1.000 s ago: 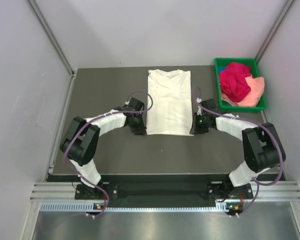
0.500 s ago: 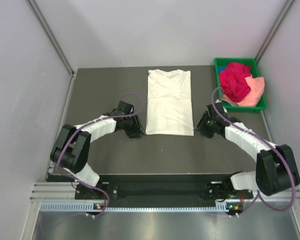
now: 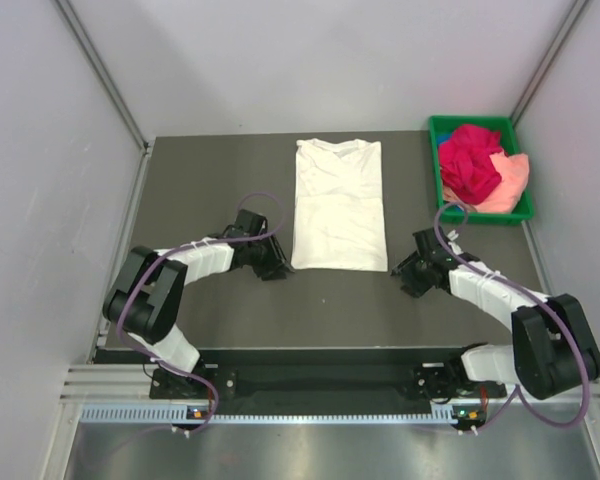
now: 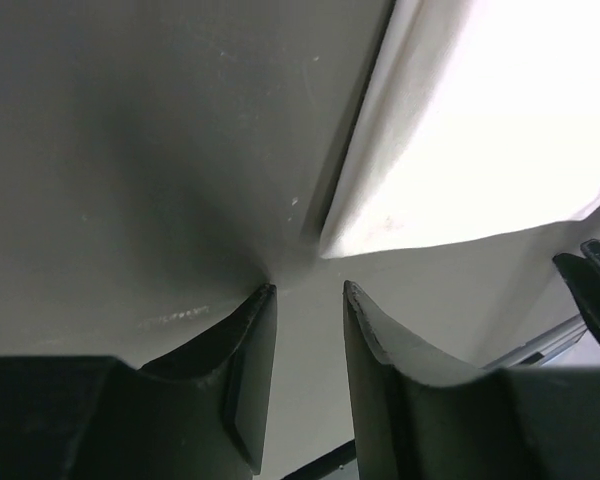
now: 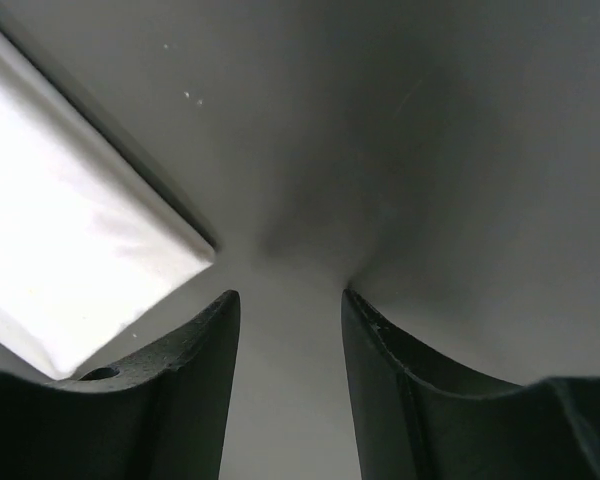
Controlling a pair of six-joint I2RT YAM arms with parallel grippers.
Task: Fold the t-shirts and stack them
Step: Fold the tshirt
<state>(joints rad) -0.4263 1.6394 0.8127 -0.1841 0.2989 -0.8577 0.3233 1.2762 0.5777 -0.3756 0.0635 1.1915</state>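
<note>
A cream-white t-shirt (image 3: 339, 204) lies flat in the middle of the dark table, folded into a long rectangle with its collar at the far end. A magenta-red t-shirt (image 3: 471, 160) and a peach-pink t-shirt (image 3: 511, 182) sit crumpled in the green tray (image 3: 440, 198). My left gripper (image 3: 276, 268) rests low by the white shirt's near left corner (image 4: 380, 225), open, nothing between its fingers. My right gripper (image 3: 405, 276) is just off the near right corner (image 5: 130, 270), open and empty too.
Grey walls close in the table on both sides and at the back. The green tray stands in the far right corner. Bare table surface (image 3: 330, 310) lies between the shirt's near edge and the arm bases.
Both grippers let go of the white shirt's near corners and opened, and the right one drew slightly outward and back toward me. The shirt stays flat where it was.
</note>
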